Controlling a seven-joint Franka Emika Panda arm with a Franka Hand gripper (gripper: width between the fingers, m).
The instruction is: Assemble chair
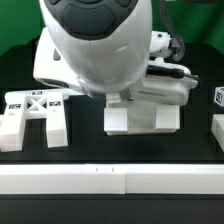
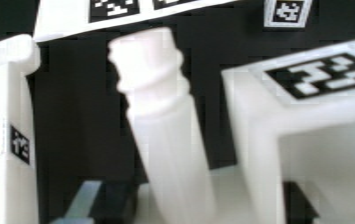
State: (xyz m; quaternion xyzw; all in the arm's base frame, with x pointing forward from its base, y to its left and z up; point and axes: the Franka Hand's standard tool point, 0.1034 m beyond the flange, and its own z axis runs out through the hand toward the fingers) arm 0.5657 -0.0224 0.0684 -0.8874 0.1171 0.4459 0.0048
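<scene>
Chair seat (image 2: 156, 110) sits within the tool (image 2: 188, 205), apparently clamped, between tagged chair parts (image 2: 307, 140).

in the exterior view the arm's white body (image 1: 95, 45) hides the gripper (image 2: 177, 212). in the wrist view only the tips of its fingers (image 2: 94, 202) show, and the gripped end of the seat (image 2: 160, 120) runs off the edge between them. outside one finger a tagged chair part (image 2: 307, 140) is cropped, outside the other more of the held seat. beyond the fingers two tags (image 2: 284, 12) are sliced by the edge.
</scene>
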